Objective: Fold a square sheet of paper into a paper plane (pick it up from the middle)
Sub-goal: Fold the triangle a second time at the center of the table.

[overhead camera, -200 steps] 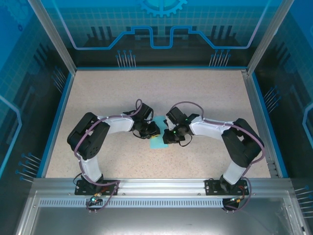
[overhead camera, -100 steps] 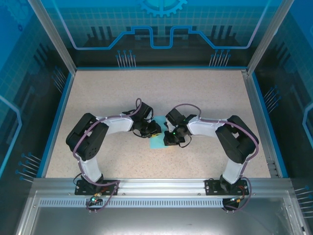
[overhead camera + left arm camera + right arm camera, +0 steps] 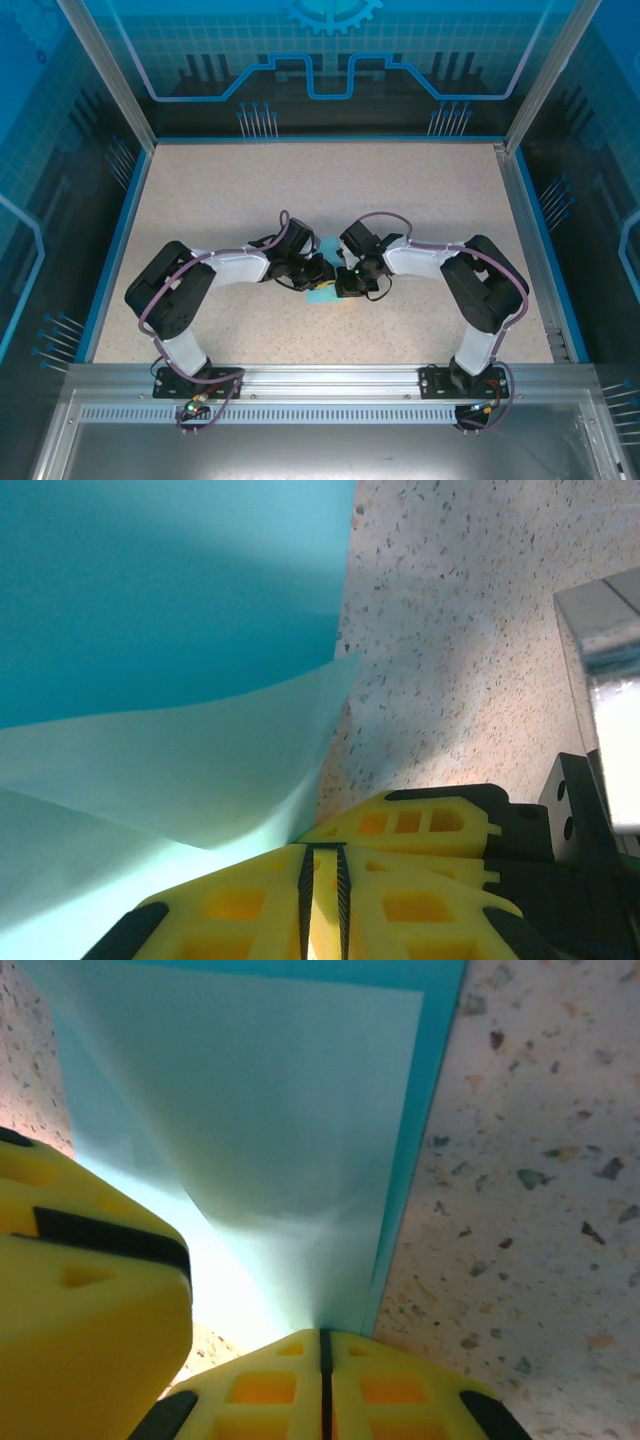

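Observation:
The square sheet of paper (image 3: 322,294), light cyan-blue, lies partly folded at the table's middle, mostly hidden under both grippers. In the left wrist view a paler flap (image 3: 180,760) lifts off the darker layer (image 3: 150,590), and its edge runs into the tips of my left gripper (image 3: 322,848), which is part open. My right gripper (image 3: 322,1335) is shut on the sheet (image 3: 260,1110) at a folded edge. The two grippers meet tip to tip over the paper, the left gripper (image 3: 314,271) beside the right gripper (image 3: 344,284). The right fingers (image 3: 420,825) show close beside my left ones.
The speckled table (image 3: 300,190) stretches open behind and to both sides of the paper. Blue transparent walls (image 3: 110,200) enclose it, and an aluminium rail (image 3: 320,385) carrying both arm bases runs along the near edge.
The left arm has stretched further right, bringing its gripper closer to the right one over the paper. The right arm shifted slightly left, then stayed.

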Robot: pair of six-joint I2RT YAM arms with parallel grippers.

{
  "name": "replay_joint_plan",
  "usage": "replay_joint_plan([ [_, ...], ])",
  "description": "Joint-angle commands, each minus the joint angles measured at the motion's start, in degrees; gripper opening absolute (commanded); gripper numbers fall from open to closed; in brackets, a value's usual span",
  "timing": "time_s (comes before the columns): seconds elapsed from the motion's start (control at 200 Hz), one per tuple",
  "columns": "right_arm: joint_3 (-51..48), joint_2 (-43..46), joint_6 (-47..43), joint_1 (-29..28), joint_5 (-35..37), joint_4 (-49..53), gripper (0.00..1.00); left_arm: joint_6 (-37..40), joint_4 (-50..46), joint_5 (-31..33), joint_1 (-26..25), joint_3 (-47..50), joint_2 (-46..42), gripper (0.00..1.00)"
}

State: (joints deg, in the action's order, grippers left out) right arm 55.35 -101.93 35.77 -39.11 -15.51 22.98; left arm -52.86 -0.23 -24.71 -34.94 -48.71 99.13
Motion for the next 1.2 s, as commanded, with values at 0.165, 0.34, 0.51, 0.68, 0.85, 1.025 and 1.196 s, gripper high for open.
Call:
replay_joint_plan([
  [0.165, -1.2, -3.8, 0.3, 0.4, 2.7, 3.3, 0.09, -1.6, 0.5, 1.1, -0.6, 0.9, 3.0, 0.17],
  [0.34, -1.1, -4.4, -0.3, 0.2, 3.6, 4.7, 0.09, -1.2, -1.7, 4.9, -0.6, 0.8, 3.6, 0.16],
  [0.51, -1.2, -5.1, -0.6, 0.1, 2.8, 5.3, 0.09, -1.0, -3.4, 8.5, -0.5, 0.9, 4.0, 0.14],
  [0.68, -0.5, -6.6, -1.3, 0.0, 4.9, 8.2, 0.09, -0.1, -5.2, 10.6, 0.2, 0.7, 3.0, 0.14],
  [0.85, 0.1, -8.5, -1.7, -0.3, 8.1, 11.0, 0.09, 1.3, -6.0, 10.6, 2.7, 0.6, 2.2, 0.15],
  [1.025, 0.4, -9.5, -1.7, -0.6, 9.5, 12.0, 0.09, 3.3, -6.9, 10.3, 6.3, 0.4, 2.4, 0.15],
  [1.196, 0.4, -9.8, -1.7, -0.5, 10.0, 12.3, 0.09, 5.5, -8.5, 10.8, 9.6, -0.6, 2.9, 0.15],
])
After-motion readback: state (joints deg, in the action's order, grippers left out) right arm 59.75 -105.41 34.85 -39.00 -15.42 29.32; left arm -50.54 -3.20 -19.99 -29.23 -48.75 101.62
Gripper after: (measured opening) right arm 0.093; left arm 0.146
